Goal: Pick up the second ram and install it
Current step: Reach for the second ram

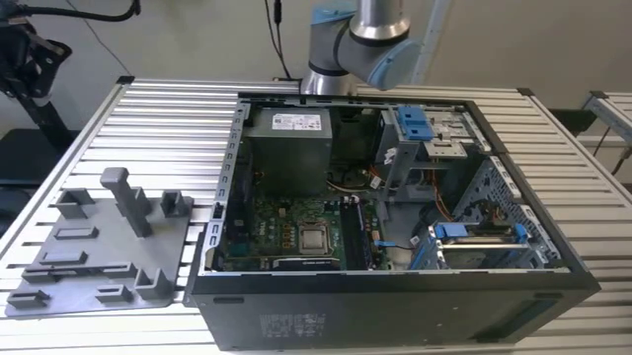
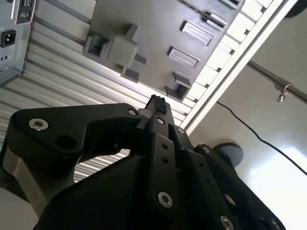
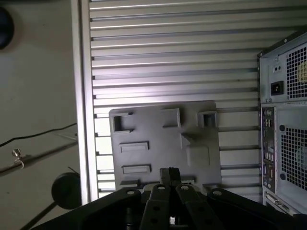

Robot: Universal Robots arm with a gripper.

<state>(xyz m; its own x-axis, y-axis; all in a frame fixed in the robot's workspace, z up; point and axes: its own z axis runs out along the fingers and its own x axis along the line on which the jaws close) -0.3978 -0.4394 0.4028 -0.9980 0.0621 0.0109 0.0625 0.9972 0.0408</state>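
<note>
i'm watching from the remote desk. in both wrist views the gripper (image 3: 169, 174) has its two fingers pressed together, and nothing shows between the fingertips (image 2: 158, 103), so i read it as closed and holding nothing. it hangs well above the gray tray (image 3: 158, 134), whose low blocks and tall post (image 3: 196, 154) lie beyond the fingertips. the tray rests on the slatted metal table (image 1: 158, 126), just beside the open computer case (image 1: 395, 303), on the exterior view's left. the arm (image 1: 360, 52) rises behind the case's far wall.

i cannot place the memory stick for certain. inside the case a long dark strip (image 1: 353, 233) stands on the green board (image 1: 262, 222), just beside the processor (image 1: 314, 238) (one stick, two, or bare slots, i cannot tell). on the tray a dark line runs along the long holder (image 1: 77, 269) towards its near edge. i cannot tell whether a stick sits there or it is just shadow.
</note>
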